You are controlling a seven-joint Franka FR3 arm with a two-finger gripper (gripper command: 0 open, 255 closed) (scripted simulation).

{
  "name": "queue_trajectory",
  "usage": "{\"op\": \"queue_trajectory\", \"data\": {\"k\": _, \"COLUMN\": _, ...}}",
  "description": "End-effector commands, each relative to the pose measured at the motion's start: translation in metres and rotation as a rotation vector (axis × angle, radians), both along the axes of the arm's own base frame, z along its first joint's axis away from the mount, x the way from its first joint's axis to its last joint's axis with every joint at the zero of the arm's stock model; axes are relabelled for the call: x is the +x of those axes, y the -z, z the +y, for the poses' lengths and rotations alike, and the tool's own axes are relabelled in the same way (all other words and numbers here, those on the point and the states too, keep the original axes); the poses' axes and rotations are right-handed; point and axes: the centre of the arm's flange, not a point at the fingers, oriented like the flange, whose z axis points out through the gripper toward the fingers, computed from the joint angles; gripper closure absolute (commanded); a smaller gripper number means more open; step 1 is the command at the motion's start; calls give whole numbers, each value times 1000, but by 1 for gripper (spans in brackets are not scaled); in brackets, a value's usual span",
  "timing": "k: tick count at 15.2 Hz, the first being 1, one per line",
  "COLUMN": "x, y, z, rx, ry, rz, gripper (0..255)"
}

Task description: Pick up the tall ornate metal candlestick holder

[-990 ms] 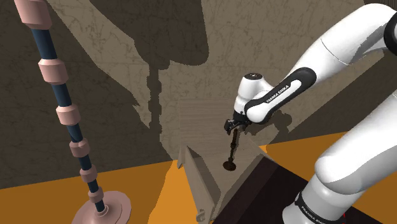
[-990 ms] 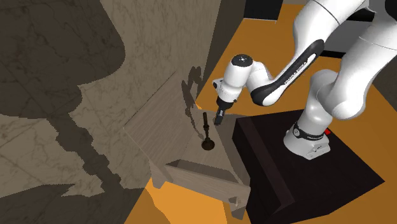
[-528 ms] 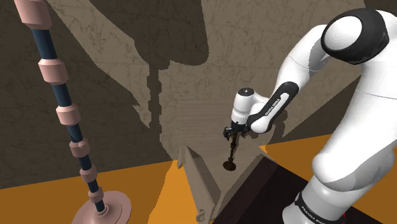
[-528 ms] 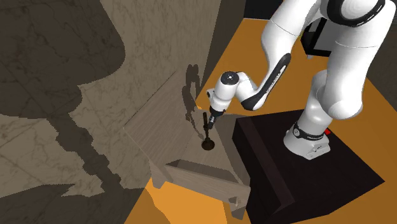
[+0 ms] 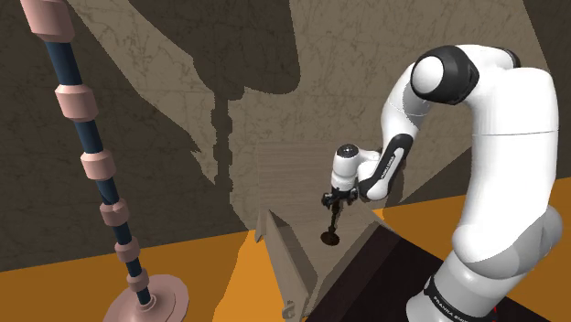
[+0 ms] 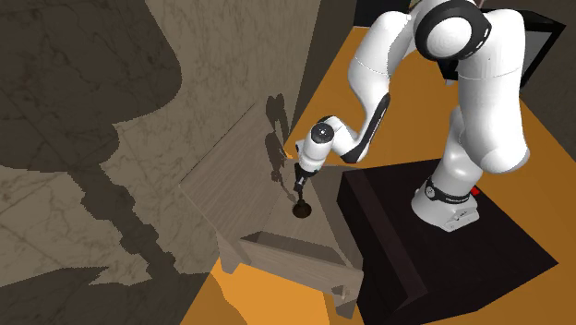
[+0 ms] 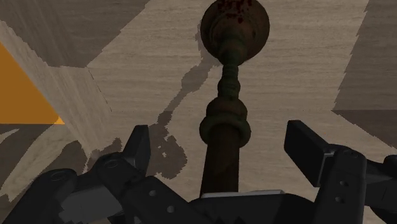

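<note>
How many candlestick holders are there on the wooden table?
1. The dark candlestick holder stands upright on the wooden table, inside the open tool, whose fingers do not touch it. The arm may hide part of the table.

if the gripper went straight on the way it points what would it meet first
Probably the candlestick holder: its stem runs between the open fingers of the gripper, untouched, so its upper end would likely reach the palm before the fingers reach the wooden surface below. Depth is unclear.
</note>
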Motion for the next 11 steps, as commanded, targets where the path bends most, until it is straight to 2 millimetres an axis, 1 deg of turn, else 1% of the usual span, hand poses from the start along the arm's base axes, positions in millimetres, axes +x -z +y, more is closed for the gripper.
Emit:
{"op": "queue_trajectory", "data": {"k": 1, "x": 0, "y": 13, "z": -1, "rx": -2, "ry": 2, "rz": 0, "gripper": 0}}
{"op": "queue_trajectory", "data": {"k": 4, "x": 0, "y": 29, "z": -1, "rx": -2, "ry": 2, "rz": 0, "gripper": 0}}
{"op": "queue_trajectory", "data": {"k": 5, "x": 0, "y": 37, "z": -1, "rx": -2, "ry": 2, "rz": 0, "gripper": 0}}
{"op": "queue_trajectory", "data": {"k": 7, "x": 0, "y": 37, "z": -1, "rx": -2, "ry": 2, "rz": 0, "gripper": 0}}
{"op": "queue_trajectory", "data": {"k": 8, "x": 0, "y": 38, "z": 0, "rx": -2, "ry": 2, "rz": 0, "gripper": 255}}
{"op": "queue_trajectory", "data": {"k": 11, "x": 0, "y": 37, "z": 0, "rx": -2, "ry": 2, "rz": 0, "gripper": 255}}
